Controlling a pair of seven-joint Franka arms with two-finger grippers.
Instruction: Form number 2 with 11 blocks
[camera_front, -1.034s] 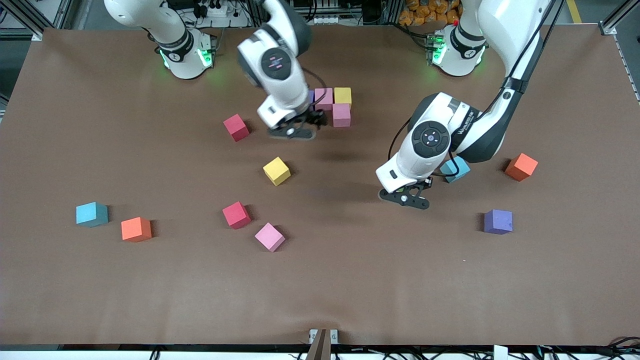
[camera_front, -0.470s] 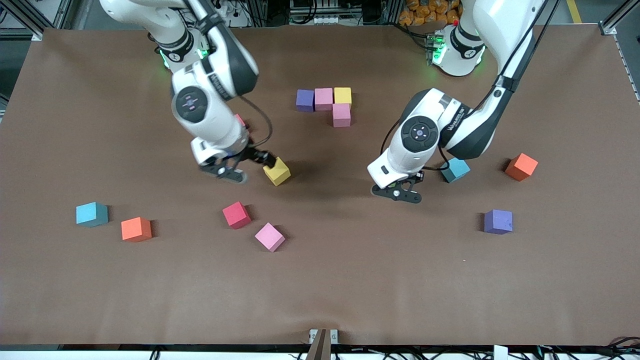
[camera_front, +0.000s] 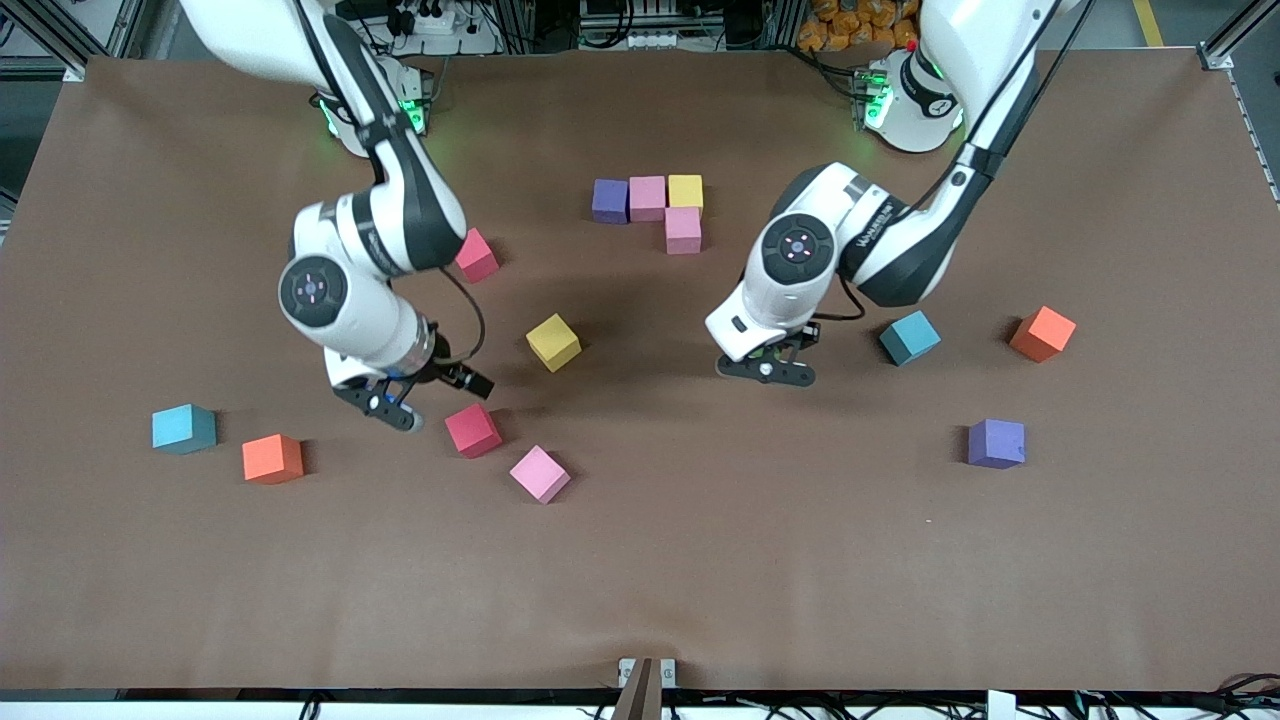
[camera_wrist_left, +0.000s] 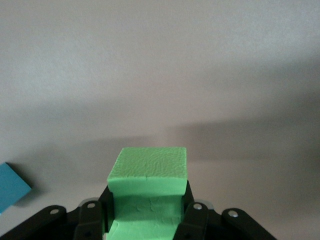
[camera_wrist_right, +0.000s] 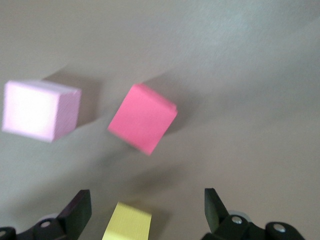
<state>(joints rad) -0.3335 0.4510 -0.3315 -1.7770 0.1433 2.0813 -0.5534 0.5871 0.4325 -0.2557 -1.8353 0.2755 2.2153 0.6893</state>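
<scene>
A row of purple (camera_front: 609, 200), pink (camera_front: 647, 197) and yellow (camera_front: 685, 190) blocks lies near the bases, with a second pink block (camera_front: 683, 230) touching the yellow one on the camera side. My left gripper (camera_front: 765, 370) is shut on a green block (camera_wrist_left: 147, 172), which is hidden under the hand in the front view, over bare table beside a light blue block (camera_front: 909, 337). My right gripper (camera_front: 385, 405) is open and empty, well above the table beside a red block (camera_front: 472, 430). The right wrist view shows that red block (camera_wrist_right: 142, 118), a pink block (camera_wrist_right: 40, 110) and a yellow block (camera_wrist_right: 127, 227).
Loose blocks lie around: red (camera_front: 477, 255), yellow (camera_front: 553, 341), pink (camera_front: 540, 473), light blue (camera_front: 184, 428) and orange (camera_front: 272, 458) toward the right arm's end, and orange (camera_front: 1042, 333) and purple (camera_front: 996, 443) toward the left arm's end.
My right arm swung away from the block row, past the yellow block, to beside the red block. My left gripper moved a little toward the table's middle with the green block.
</scene>
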